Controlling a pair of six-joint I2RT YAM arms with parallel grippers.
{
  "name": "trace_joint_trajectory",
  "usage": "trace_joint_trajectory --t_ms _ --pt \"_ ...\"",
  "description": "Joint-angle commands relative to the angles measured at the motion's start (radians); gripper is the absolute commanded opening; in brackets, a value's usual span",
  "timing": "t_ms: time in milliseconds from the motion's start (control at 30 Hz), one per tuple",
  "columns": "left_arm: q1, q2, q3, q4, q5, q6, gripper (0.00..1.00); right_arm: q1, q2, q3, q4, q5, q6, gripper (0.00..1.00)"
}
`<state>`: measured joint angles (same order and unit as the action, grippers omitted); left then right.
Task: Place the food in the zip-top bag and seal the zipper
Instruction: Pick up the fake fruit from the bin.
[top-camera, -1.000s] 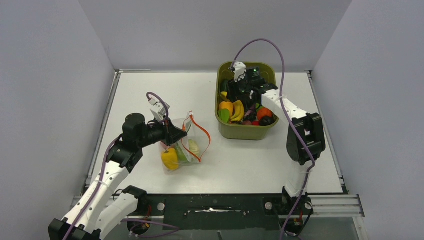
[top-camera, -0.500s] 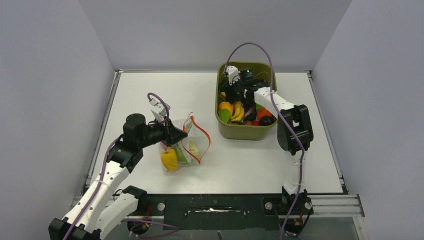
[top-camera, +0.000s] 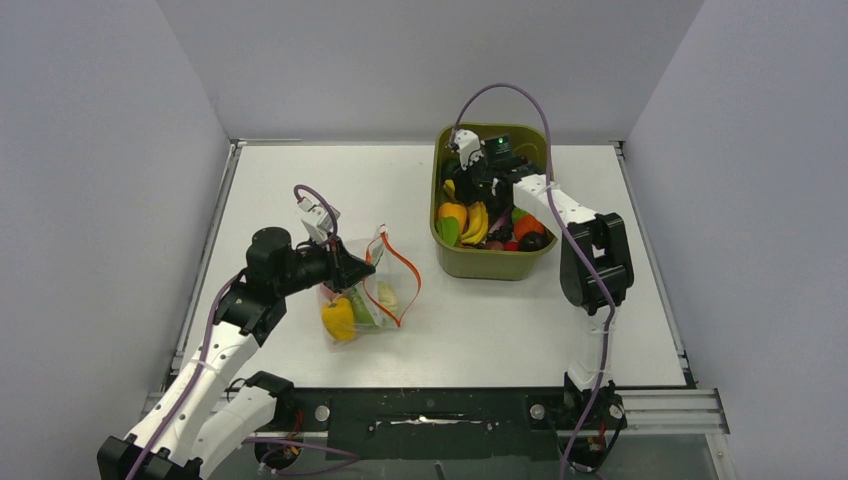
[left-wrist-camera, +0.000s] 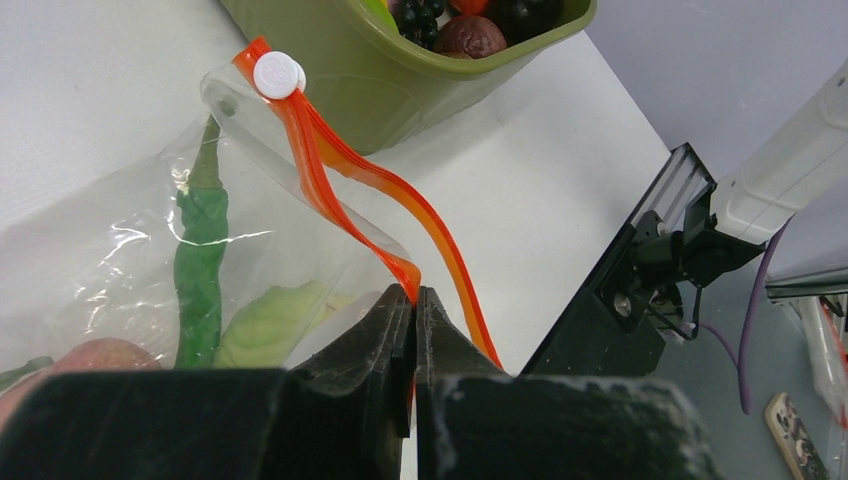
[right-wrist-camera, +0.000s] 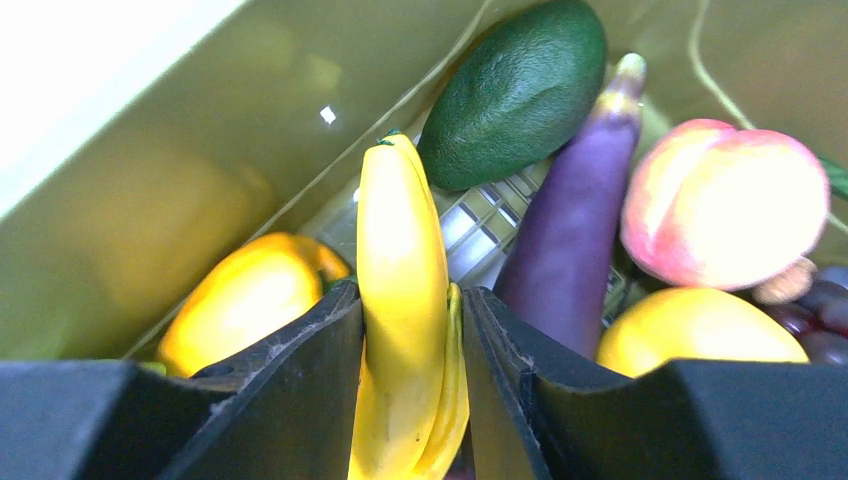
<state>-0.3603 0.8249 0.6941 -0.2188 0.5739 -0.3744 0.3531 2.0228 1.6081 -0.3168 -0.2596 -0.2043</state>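
Observation:
The clear zip-top bag (top-camera: 375, 292) lies left of centre, its mouth open. My left gripper (top-camera: 358, 272) is shut on the bag's mouth edge, pinching the red-orange zipper (left-wrist-camera: 340, 170) at my fingertips (left-wrist-camera: 415, 295). A white slider (left-wrist-camera: 278, 73) sits at the strip's far end. Inside the bag are a long green pod (left-wrist-camera: 200, 260), a pale-green cabbage (left-wrist-camera: 270, 325), a pink-red fruit (left-wrist-camera: 90, 355) and a yellow pepper (top-camera: 340, 318). My right gripper (top-camera: 474, 198) is down in the olive tub (top-camera: 490, 265), its jaws (right-wrist-camera: 410, 300) closed on a yellow banana bunch (right-wrist-camera: 400, 240).
The tub (right-wrist-camera: 120, 200) also holds a dark green avocado (right-wrist-camera: 515, 95), a purple eggplant (right-wrist-camera: 575, 220), a peach (right-wrist-camera: 725, 200), a yellow pepper (right-wrist-camera: 240, 300) and a yellow round fruit (right-wrist-camera: 690, 330). Grey walls close the table's sides and back.
My right arm has moved down inside the tub and closed its gripper on the banana bunch. My left gripper and the bag have not moved.

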Motion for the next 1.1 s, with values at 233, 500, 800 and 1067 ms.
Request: trace_joint_trajectory --t_ms 233,500,800,1067 --pt "0.000 -0.019 0.123 0.096 0.031 -0.153 0.00 0.003 -0.380 -0.241 0.339 0.054 0.092 0.24" --pt "0.001 -0.015 0.163 0.134 0.015 -0.207 0.00 0.005 -0.543 -0.339 0.464 0.092 0.099 0.24" --pt "0.001 -0.008 0.136 0.214 0.010 -0.273 0.00 0.009 -0.674 -0.423 0.539 0.118 0.086 0.24" --pt "0.001 0.007 0.116 0.236 0.006 -0.276 0.00 0.017 -0.820 -0.512 0.536 0.071 0.147 0.24"
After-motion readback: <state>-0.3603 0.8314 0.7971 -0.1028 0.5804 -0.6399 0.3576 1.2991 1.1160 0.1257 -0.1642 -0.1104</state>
